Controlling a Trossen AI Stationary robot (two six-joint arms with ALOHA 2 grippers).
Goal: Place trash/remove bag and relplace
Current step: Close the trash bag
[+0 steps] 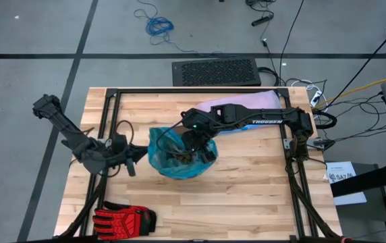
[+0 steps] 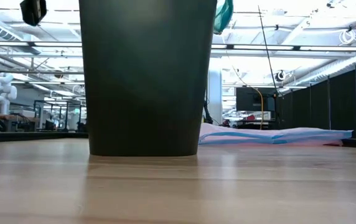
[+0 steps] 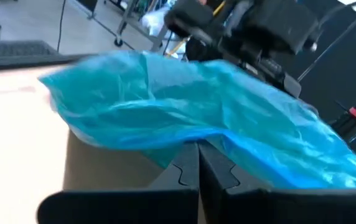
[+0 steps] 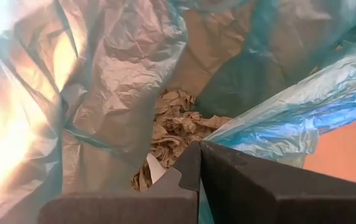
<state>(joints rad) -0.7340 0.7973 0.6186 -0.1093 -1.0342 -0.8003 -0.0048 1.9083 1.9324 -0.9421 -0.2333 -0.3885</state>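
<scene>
Wooden table point(image 1: 247, 182), TROSSEN-lettered arm (right gripper point(image 1: 191, 143) closed, holding the bag's rim) over bag point(image 1: 162, 165), left gripper point(image 1: 136, 158) closed, holding the bag's edge.

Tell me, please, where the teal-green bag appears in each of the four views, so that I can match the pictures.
High view: the teal-green bag lies mid-table, the right gripper above its mouth.
Low view: only a teal scrap at the top, beside the dark bin.
Left wrist view: it fills the middle, beyond the shut left gripper.
Right wrist view: its inside fills the frame, crumpled trash at the bottom.
Shared landmark: the wooden table.
</scene>
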